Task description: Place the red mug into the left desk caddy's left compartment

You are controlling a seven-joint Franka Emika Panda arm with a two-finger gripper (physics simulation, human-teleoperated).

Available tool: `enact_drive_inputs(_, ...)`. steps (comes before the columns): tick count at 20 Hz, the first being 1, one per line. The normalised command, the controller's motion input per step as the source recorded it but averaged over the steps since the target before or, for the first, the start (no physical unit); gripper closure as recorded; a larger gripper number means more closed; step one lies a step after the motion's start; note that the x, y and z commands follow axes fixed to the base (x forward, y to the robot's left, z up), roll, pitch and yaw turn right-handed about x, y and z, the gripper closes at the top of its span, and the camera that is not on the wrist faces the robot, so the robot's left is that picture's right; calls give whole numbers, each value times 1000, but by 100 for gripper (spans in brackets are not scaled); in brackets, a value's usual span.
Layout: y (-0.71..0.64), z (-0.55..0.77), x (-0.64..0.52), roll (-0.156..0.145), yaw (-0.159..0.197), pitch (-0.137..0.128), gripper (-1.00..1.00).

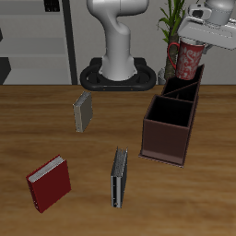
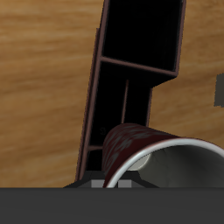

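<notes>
My gripper (image 1: pixel 195 41) is shut on the red mug (image 1: pixel 184 63), dark red and mottled, and holds it in the air above the far end of the left desk caddy (image 1: pixel 170 124). The caddy is a long dark brown wooden box, and its tall slanted panels (image 1: pixel 184 88) lie right under the mug. In the wrist view the mug (image 2: pixel 138 146) shows its pale inside, just above the narrow sections (image 2: pixel 112 114) at the caddy's slanted end. The large square section (image 2: pixel 140 33) lies beyond them. The fingertips show at the bottom, on either side of the mug's wall.
A grey book (image 1: pixel 83 112) stands mid-table. A red book (image 1: pixel 48 182) and a dark grey book (image 1: pixel 119 177) lie nearer the table's front edge. The robot base (image 1: pixel 115 76) and a plant (image 1: pixel 171 20) are at the back.
</notes>
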Motion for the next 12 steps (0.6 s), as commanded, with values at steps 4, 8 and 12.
enact_drive_inputs(4,-14,-141,-302,6,5,8,100)
enact_drive_inputs(8,75,-160,-425,53,25,-16,100)
enact_drive_inputs(12,122,-209,-354,69,54,-9,100)
